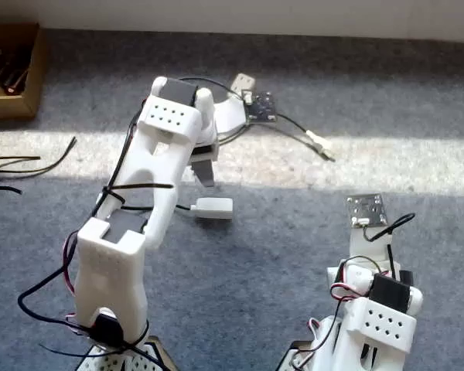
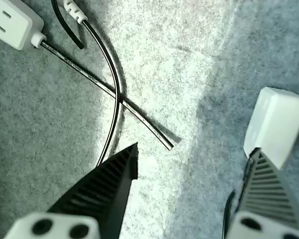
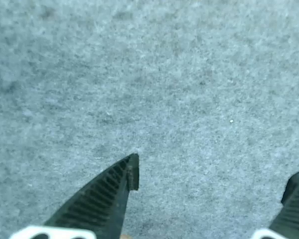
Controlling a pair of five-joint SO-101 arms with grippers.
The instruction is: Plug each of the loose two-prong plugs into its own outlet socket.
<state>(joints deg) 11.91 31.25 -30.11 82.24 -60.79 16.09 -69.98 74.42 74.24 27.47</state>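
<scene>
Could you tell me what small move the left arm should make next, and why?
Probably shift the left gripper sideways toward the white block. Its jaws stand open over bare carpet, and the block lies just past one jaw's tip rather than between them, so closing now would likely catch nothing.

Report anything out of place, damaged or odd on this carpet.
The cord from the outlet socket stops in a bare end, joined to nothing, and a black cable crosses it. A white block lies close to the open left gripper.
</scene>
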